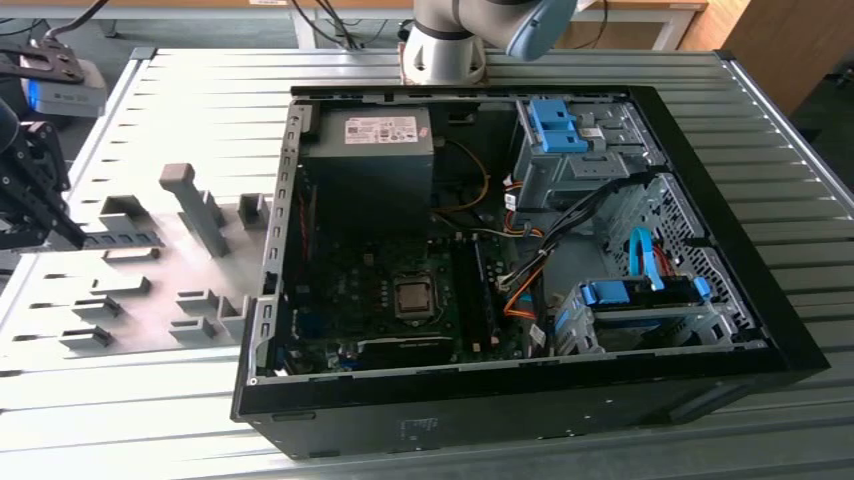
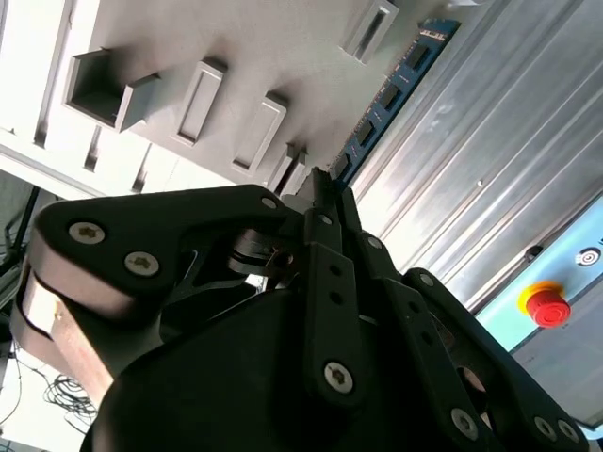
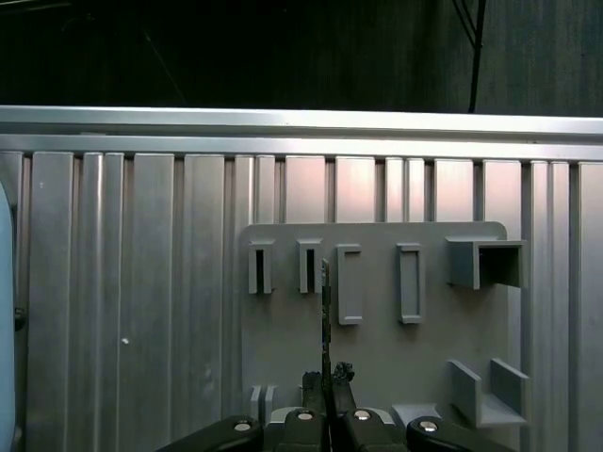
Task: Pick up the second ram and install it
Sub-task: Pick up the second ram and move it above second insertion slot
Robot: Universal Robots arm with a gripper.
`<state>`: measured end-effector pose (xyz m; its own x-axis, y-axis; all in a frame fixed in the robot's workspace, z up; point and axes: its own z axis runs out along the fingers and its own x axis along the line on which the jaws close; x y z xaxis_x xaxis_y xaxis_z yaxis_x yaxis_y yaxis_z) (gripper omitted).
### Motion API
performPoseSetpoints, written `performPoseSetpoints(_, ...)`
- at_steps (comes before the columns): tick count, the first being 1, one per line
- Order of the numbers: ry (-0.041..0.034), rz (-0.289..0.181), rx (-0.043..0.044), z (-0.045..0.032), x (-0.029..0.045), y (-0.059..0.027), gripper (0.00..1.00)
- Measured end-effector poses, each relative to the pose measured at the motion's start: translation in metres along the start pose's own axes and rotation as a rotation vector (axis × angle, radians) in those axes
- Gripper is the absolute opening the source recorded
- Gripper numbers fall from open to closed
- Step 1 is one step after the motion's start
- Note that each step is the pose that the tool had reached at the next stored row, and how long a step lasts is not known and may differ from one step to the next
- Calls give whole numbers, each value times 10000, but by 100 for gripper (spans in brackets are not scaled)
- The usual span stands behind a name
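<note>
In the second wrist view the near end of the thin blue-green circuit-board stick [image 2: 391, 89] was hidden behind the black metal end effector [image 2: 318, 188], whose fingertips were pinched over it. The end effector's body was cut off by the bottom edge. In the first wrist view the stick [image 3: 325, 301] stood edge-on, a thin dark line with no chips discernible, its lower end lost between the fingertips. In the exterior view the end effector was cut by the exterior view's left edge, and what it held was too small to tell. The grey robot arm [image 1: 447, 45] was cropped at the top edge. The open black computer case's [image 1: 467, 415] near wall hid the closest strip of its interior.
</note>
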<state>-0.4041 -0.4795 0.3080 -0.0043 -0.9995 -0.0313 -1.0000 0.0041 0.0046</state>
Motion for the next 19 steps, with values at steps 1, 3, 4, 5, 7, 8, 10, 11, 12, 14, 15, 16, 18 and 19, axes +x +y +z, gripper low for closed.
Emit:
performPoseSetpoints(1,0,0,0,-7,0,0,14)
performPoseSetpoints(3,0,0,1,-20,-1,0,14)
performPoseSetpoints(4,0,0,0,-27,-1,0,14)
performPoseSetpoints(5,1,1,-1,-34,-1,0,14)
performPoseSetpoints(7,0,0,1,-45,-1,0,14)
performPoseSetpoints(8,0,0,0,-51,-2,0,14)
performPoseSetpoints(10,-1,0,1,-63,-2,0,14)
performPoseSetpoints(11,0,0,0,-70,-2,1,14)
performPoseSetpoints(12,1,0,0,-77,-2,0,14)
performPoseSetpoints(14,0,0,1,-87,-3,0,14)
performPoseSetpoints(15,0,0,1,-93,-3,0,14)
performPoseSetpoints(16,0,0,0,-100,-3,0,14)
performPoseSetpoints(18,0,0,0,-111,-4,1,14)
performPoseSetpoints(19,0,0,0,-116,-4,1,14)
